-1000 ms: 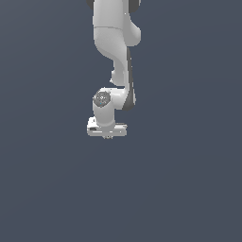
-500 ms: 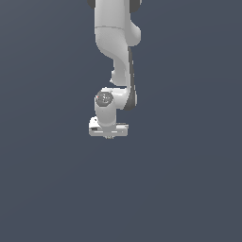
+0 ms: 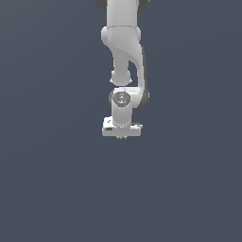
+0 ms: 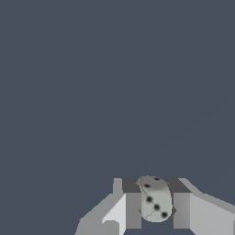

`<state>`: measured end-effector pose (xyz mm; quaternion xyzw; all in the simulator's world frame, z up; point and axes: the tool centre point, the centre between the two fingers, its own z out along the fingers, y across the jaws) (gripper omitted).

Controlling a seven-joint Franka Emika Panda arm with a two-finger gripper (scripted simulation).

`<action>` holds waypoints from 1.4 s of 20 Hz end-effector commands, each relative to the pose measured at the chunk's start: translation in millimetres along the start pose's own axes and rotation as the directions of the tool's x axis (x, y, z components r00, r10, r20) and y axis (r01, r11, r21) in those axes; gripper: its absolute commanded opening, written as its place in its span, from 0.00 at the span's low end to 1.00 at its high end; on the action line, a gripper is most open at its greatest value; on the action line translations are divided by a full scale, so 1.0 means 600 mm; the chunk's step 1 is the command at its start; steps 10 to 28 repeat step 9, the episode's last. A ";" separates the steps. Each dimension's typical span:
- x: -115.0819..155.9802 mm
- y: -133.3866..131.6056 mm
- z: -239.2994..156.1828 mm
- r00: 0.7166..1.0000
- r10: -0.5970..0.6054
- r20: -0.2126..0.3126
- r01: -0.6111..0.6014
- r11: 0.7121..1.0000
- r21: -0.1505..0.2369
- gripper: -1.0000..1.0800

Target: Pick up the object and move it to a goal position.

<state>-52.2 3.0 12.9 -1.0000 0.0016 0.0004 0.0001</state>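
While the arm (image 3: pixel 124 52) hangs against a plain dark background, a pale, black-dotted die (image 4: pixel 155 198) sits clamped between the jaws, touching both fingers (image 4: pixel 133 210).

White arm (image 3: pixel 124 47) hanging straight down, jaws of gripper (image 4: pixel 156 209) clamped on a pale speckled object (image 4: pixel 154 199).

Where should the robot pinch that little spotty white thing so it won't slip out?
Across its two opposite sides, about halfway up, which is how the gripper has it in the wrist view. The object looks rounded and pale with dark dots, sitting between the two fingers, so flat pads squeezing straight in from either side seem best. In the exterior view it is too small to make out.
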 end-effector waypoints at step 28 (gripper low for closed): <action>0.005 -0.071 -0.004 1.000 0.000 -0.001 0.000 1.000 0.000 0.00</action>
